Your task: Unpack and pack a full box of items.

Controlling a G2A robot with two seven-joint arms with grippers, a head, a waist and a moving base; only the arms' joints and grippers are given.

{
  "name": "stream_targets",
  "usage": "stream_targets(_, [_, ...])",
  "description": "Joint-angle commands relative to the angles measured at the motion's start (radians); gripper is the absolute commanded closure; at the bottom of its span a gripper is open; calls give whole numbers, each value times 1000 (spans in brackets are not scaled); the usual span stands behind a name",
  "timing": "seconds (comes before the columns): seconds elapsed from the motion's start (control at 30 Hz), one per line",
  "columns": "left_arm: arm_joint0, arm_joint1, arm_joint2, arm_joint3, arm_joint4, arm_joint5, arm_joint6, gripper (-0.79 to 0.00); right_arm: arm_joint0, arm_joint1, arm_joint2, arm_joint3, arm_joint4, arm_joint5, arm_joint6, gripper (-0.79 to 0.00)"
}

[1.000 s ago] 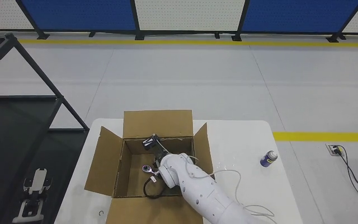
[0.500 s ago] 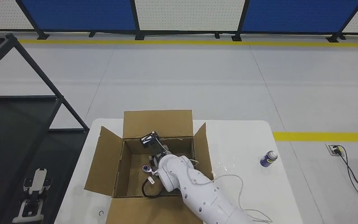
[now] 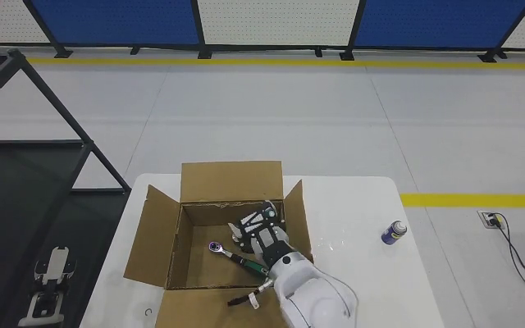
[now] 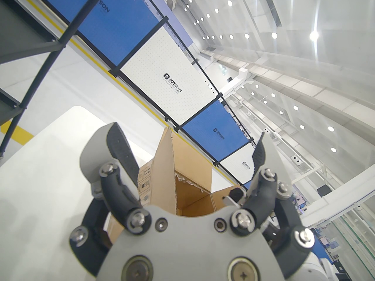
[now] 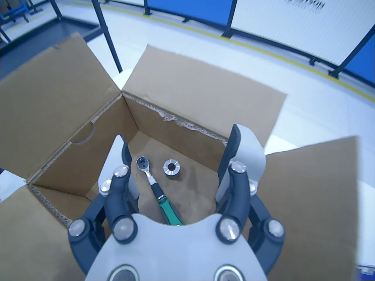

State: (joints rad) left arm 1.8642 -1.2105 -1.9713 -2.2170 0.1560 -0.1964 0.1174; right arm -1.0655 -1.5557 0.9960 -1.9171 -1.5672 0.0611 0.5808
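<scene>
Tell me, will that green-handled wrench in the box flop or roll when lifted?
Likely stiff: the wrench looks solid metal with a green grip. Probably heavy for its size. Lying flat on the box floor, it shouldn't roll.

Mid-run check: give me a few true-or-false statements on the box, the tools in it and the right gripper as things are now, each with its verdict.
1. The right gripper is open and holds nothing. True.
2. The ratchet wrench lies on the table outside the box. False: it lies on the floor of the box.
3. A metal socket sits in the box beside the wrench's head. True.
4. The box flaps are folded shut. False: all the flaps in view are spread open.
5. A small bottle is on the table, apart from the box. True.
</scene>
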Motion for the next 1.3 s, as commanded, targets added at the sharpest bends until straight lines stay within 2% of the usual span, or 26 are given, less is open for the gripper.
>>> stream_targets(0.0, [0,0,0,0,0,0,0,-785,-75,11,46,-124,-28,-12,-17,-714])
stream_targets(0.07, [0,0,0,0,0,0,0,-785,-141,21,105,-224,-29,-13,-42,-757])
stream_targets(0.13, [0,0,0,0,0,0,0,-785,-205,29,173,-307,-15,-11,-67,-760])
stream_targets(0.3, [0,0,0,0,0,0,0,-785,-329,44,378,-386,12,30,-123,-785])
stream_targets(0.4, [0,0,0,0,0,0,0,-785,-375,50,493,-355,71,30,-156,-785])
stream_targets(0.5, [0,0,0,0,0,0,0,-785,-400,59,614,-294,139,-17,-186,-785])
stream_targets(0.7, [0,0,0,0,0,0,0,-785,-359,77,810,-67,333,-128,-229,-785])
stream_targets(1.2, [0,0,0,0,0,0,0,-785,-354,78,819,-52,336,-129,-228,-785])
stream_targets(1.27, [0,0,0,0,0,0,0,-785,-348,78,802,-11,341,-137,-226,-785])
